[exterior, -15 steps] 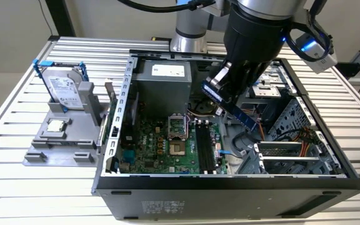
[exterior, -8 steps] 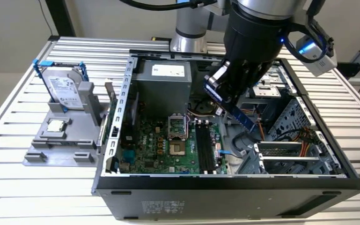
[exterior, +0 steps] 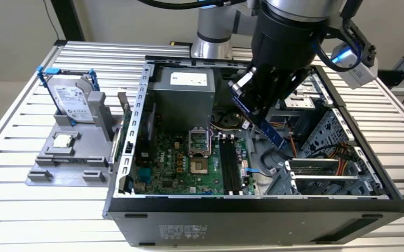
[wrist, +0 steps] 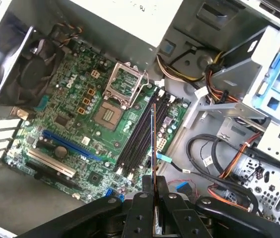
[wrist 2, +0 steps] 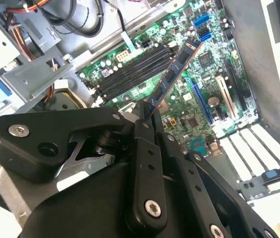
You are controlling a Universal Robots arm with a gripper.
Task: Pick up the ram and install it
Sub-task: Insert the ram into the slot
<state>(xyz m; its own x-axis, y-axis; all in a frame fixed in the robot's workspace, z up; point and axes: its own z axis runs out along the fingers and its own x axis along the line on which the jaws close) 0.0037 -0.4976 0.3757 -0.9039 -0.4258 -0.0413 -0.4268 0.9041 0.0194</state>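
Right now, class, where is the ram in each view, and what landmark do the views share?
Exterior view: the ram hangs tilted from the fingers, above the open case.
Second wrist view: it sticks out from the fingers over the motherboard.
First wrist view: edge-on, between the fingers.
Shared landmark: the black memory slots.

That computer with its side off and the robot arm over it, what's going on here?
The robot arm's gripper is pinching the ram, a thin blue-green memory stick, between its fingers. It holds the stick tilted inside the open computer case, above the green motherboard and close to the black memory slots. The stick is not in a slot yet. Outside the case, at the exterior view's left, a hard drive and a processor chip sit on a gray holder.
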